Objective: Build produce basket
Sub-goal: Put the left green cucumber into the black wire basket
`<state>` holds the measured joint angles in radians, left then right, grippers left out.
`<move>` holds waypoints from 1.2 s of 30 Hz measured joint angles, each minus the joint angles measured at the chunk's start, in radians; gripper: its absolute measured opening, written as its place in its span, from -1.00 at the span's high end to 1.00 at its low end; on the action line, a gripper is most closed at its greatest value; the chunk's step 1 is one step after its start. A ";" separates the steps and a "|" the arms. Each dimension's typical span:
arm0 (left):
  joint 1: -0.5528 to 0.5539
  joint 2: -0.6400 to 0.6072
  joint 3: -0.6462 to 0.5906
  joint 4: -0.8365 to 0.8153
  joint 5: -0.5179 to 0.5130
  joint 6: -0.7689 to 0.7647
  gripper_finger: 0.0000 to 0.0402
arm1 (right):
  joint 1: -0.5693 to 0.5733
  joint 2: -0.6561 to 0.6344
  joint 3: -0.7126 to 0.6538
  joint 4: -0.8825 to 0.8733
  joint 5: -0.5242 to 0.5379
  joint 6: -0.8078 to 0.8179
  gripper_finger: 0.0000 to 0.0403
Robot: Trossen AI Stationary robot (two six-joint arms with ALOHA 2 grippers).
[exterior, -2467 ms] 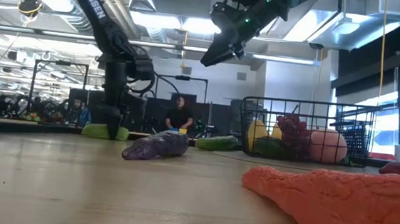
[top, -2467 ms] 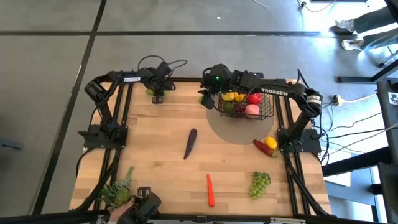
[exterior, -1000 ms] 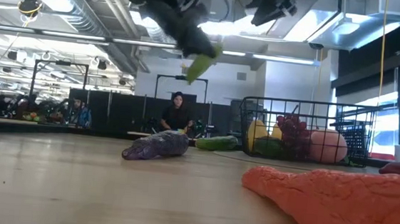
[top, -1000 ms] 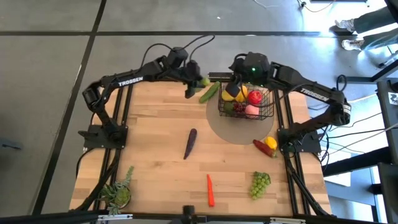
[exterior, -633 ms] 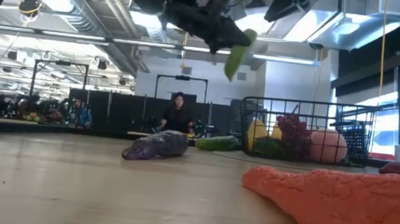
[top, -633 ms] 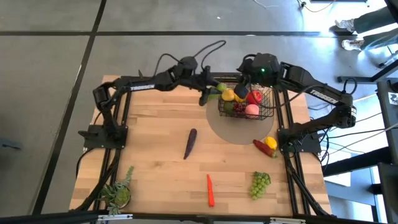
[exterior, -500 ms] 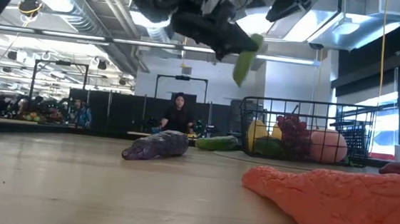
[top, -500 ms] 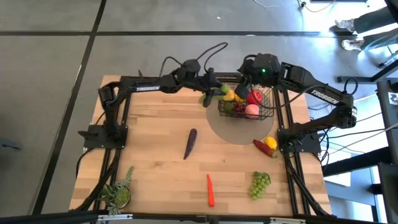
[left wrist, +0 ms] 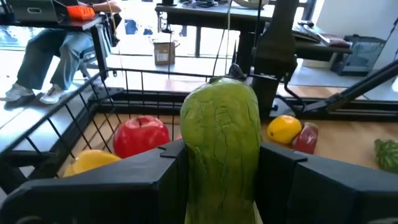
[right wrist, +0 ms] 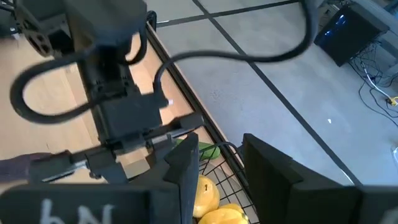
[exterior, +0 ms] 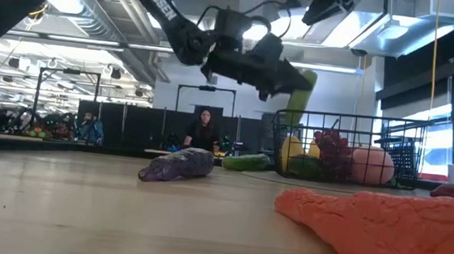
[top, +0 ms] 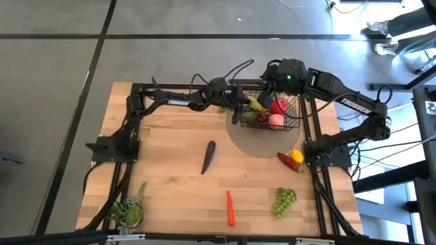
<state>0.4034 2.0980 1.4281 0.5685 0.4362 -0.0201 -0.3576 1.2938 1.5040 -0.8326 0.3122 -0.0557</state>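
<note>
Swung across to the basket [top: 271, 114] rim over the last couple of seconds, left gripper [top: 246, 109] clamped on green cucumber [left wrist: 222, 140] just above the wire edge, drop looks next; right gripper [right wrist: 221, 165] parked over basket's far side, fingers apart, empty.

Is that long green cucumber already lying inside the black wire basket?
No, the long green cucumber is clamped between the left gripper fingers, above the black wire basket.
</note>
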 joint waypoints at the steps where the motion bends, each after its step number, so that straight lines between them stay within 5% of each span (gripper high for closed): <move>1: 0.000 0.009 0.000 0.006 0.000 0.000 0.49 | 0.000 0.000 0.000 -0.001 0.000 -0.001 0.41; 36: -0.012 0.042 0.002 -0.089 -0.075 -0.049 0.45 | 0.000 0.000 0.000 0.002 0.000 -0.005 0.41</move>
<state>0.3918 2.1399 1.4300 0.4797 0.3609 -0.0692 -0.3580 1.2938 1.5036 -0.8303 0.3126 -0.0608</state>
